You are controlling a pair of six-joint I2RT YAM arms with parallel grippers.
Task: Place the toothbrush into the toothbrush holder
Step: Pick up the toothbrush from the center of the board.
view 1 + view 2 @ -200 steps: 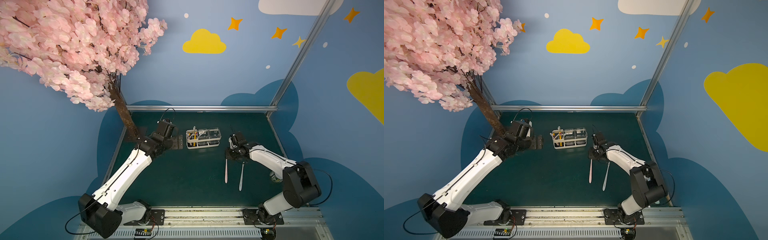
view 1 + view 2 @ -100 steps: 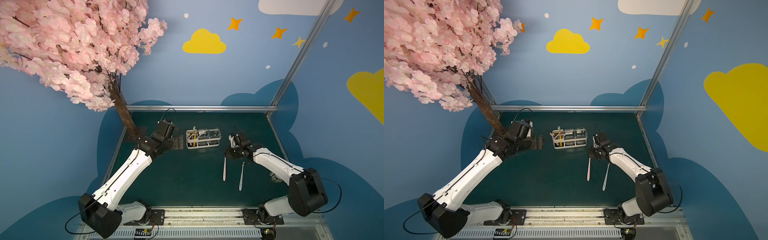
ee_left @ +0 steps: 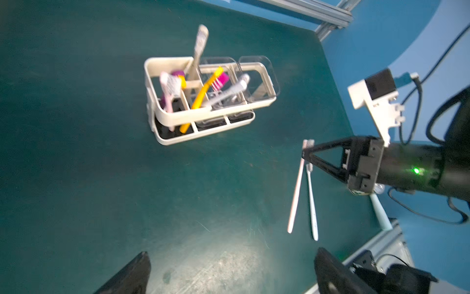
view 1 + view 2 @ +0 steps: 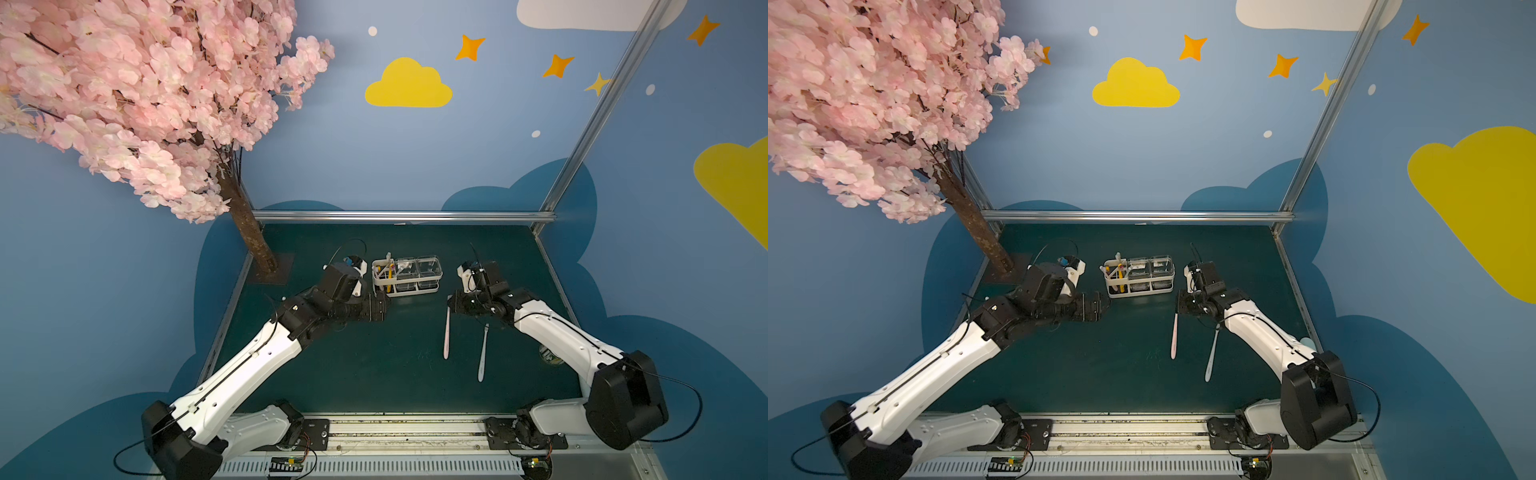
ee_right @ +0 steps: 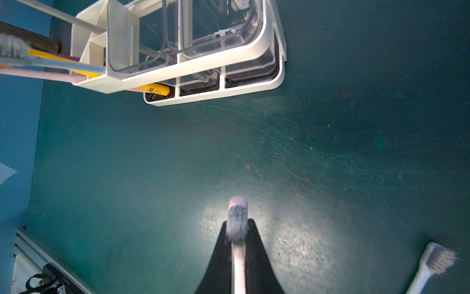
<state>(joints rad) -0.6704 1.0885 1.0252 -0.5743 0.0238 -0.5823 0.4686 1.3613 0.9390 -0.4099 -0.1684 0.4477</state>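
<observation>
The pink toothbrush point(image 4: 446, 332) is clamped just below its bristles by the right end effector point(image 5: 236, 229), whose jaws are closed on it. It is held at about 4 o'clock from the toothbrush holder point(image 3: 175, 117) and apart from it. The holder is set at 12 o'clock on the tabletop point(image 4: 353, 365). The left end effector point(image 3: 232, 252) is spread wide and empty, at 7 o'clock from the holder. A white toothbrush point(image 4: 482, 357) is laid at 3 o'clock of the pink one.

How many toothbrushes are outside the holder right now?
2. A pink toothbrush held near its head in the right gripper; a white toothbrush on the mat beside it. More may be hidden.
</observation>
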